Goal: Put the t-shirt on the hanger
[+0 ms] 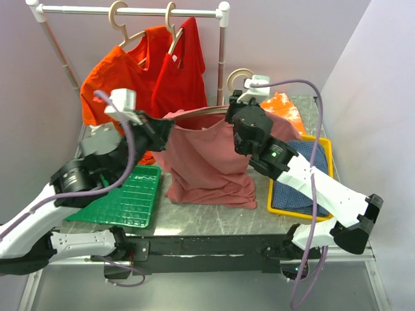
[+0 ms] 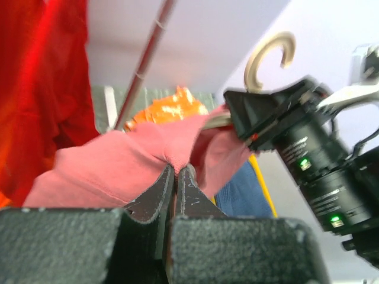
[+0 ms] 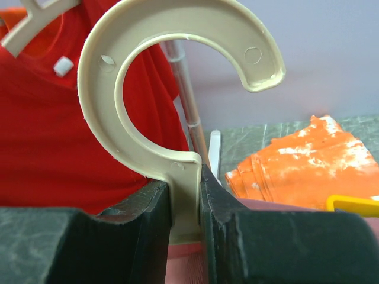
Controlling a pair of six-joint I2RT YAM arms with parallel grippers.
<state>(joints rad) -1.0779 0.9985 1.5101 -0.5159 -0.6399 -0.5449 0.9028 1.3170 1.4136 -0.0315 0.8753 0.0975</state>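
Note:
The dusty rose t-shirt (image 1: pixel 207 159) hangs above the table between both arms, its lower part bunched on the tabletop. My left gripper (image 1: pixel 163 127) is shut on the t-shirt's left upper edge; in the left wrist view the pink cloth (image 2: pixel 112 168) is pinched between the fingertips (image 2: pixel 176 170). The beige hanger (image 3: pixel 177 71) is held upright by its neck below the round hook, with my right gripper (image 3: pixel 186 177) shut on it. From above, the hook (image 1: pixel 238 78) rises over my right gripper (image 1: pixel 235 103), and a beige arm of the hanger (image 1: pixel 204 113) runs along the t-shirt's top edge.
A white rail (image 1: pixel 130 10) at the back carries an orange shirt (image 1: pixel 113 81) and a red shirt (image 1: pixel 181 74) on hangers. A green mat (image 1: pixel 126 197) lies at the left. A yellow tray (image 1: pixel 324 152) with blue cloth (image 1: pixel 295 188) sits at the right, and folded orange cloth (image 1: pixel 283 107) behind it.

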